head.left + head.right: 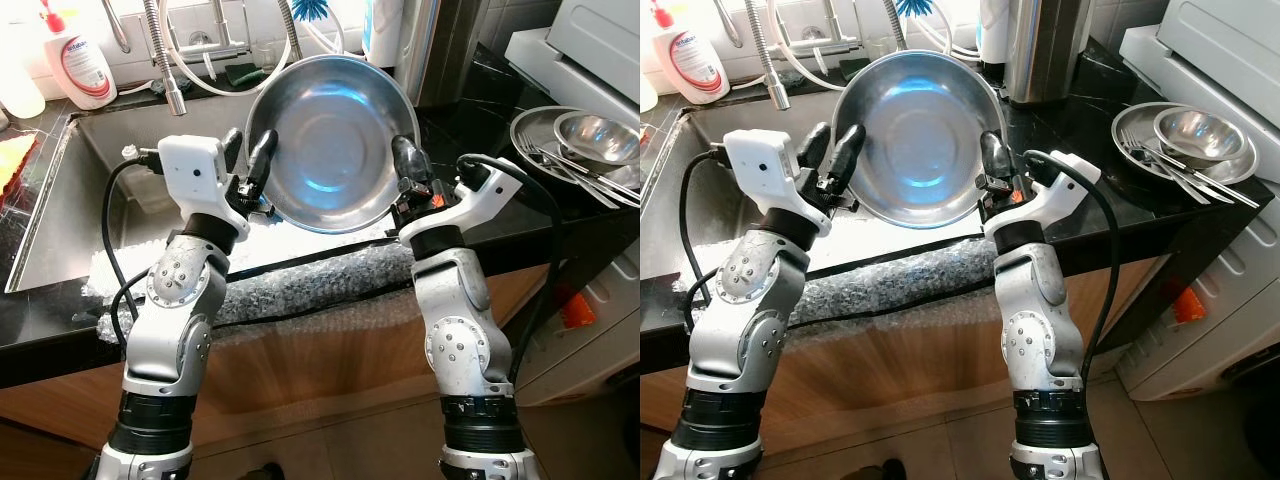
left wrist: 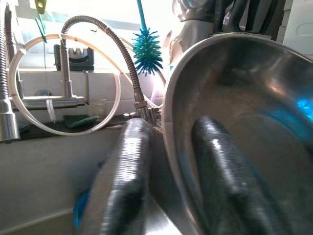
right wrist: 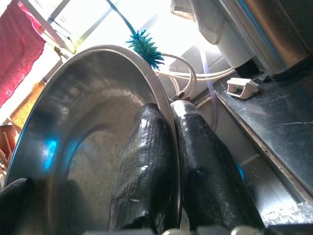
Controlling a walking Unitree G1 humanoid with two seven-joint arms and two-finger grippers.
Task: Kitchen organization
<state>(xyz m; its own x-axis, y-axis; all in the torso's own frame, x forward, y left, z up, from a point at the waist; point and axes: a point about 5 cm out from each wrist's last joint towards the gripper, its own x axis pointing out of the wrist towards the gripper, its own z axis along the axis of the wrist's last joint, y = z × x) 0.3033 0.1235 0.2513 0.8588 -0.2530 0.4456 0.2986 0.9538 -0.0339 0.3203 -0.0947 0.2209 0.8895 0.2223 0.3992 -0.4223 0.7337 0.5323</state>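
Because the steel bowl (image 1: 330, 140) is wide and slick, we put fingers around its rim from both sides | left gripper (image 1: 255, 165) open around the rim and right gripper (image 1: 408, 165) clamped on it | raised, tilted above sink (image 1: 90, 200)

The bowl (image 1: 330, 140) is shiny silver with a blue glint. Black fingers (image 2: 222, 171) stand on silver arms (image 1: 455, 320). The counter (image 1: 470, 110) is black, the brush (image 2: 146, 51) teal, the bottle (image 1: 75, 55) white with red.
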